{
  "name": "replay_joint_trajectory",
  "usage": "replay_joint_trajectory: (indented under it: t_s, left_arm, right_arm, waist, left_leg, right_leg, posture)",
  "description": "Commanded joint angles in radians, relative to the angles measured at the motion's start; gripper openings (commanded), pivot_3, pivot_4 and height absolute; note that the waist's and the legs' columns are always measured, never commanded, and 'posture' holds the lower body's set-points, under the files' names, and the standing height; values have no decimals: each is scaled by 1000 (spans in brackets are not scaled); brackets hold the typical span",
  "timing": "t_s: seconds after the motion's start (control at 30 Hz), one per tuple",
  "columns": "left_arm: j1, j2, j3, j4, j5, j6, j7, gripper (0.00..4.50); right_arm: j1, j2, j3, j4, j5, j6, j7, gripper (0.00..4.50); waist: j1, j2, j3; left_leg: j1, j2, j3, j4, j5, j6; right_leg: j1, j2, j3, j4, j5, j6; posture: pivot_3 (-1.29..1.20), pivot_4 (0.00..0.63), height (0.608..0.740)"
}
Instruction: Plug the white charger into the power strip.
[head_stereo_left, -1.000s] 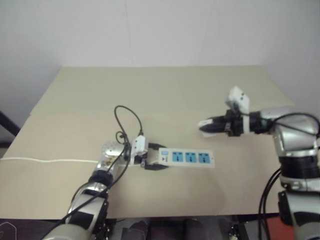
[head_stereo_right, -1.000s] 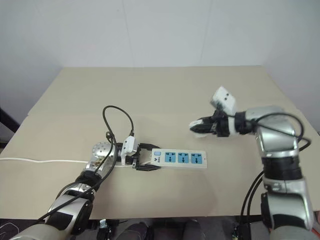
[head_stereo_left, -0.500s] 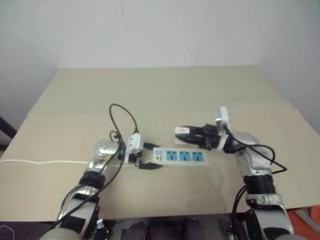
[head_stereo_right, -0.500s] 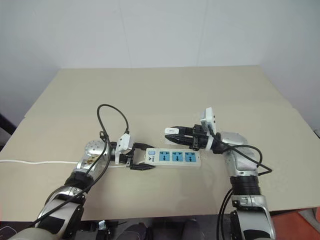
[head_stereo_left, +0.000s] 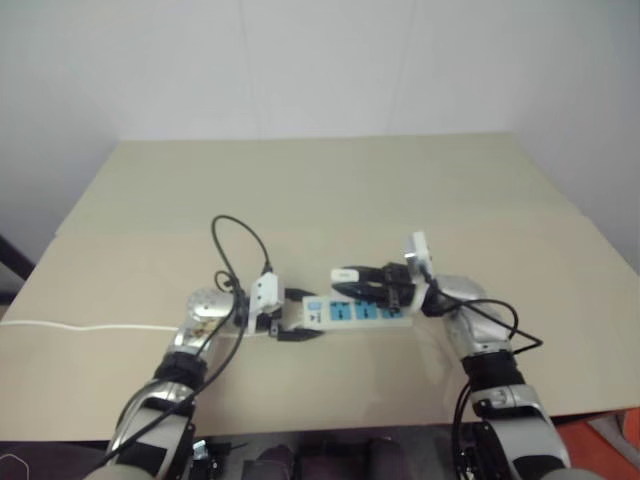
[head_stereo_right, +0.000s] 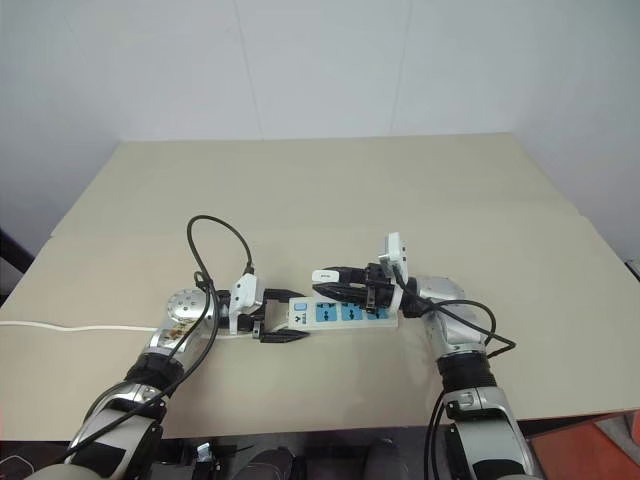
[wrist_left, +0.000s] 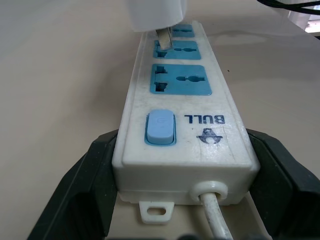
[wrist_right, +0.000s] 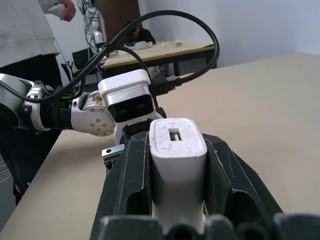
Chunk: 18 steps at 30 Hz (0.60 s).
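The power strip lies flat on the table, its three blue sockets facing up. My left gripper is shut on its switch end, with a black finger on each side. My right gripper is shut on the white charger, carrying it just above the strip. In the left wrist view the charger hangs over the middle socket, and a metal prong points down, still above the sockets. The prong is not yet inside a slot.
The strip's thin white cord runs off the table's left edge. A black cable loops up from my left wrist. A person stands beyond the table's left side, with another table behind. The beige table reaches far back.
My right gripper has swung left and down with the charger, from the table's right side to just above the strip. The left gripper has kept its hold on the strip.
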Motion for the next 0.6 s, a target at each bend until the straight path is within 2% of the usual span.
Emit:
replay_joint_trajectory:
  t_s: [0.03,0.6]
  left_arm:
    - [20,5,-18,-7,5,41,0,3277]
    - [8,28,-30,-8,12,77,-20,3277]
  right_arm:
    - [-30,18,10,26,5,-53,11,1105]
    - [-86,19,21,244,-35,-185,45,1105]
  waist:
    - [0,0,0]
    - [-3,0,0]
  left_leg:
    - [1,0,0,0,0,1]
    - [4,1,4,-3,-1,2]
  right_leg:
    - [0,0,0,0,0,0]
    - [0,1,5,0,0,0]
  posture:
    - [0,150,740]
    - [0,150,740]
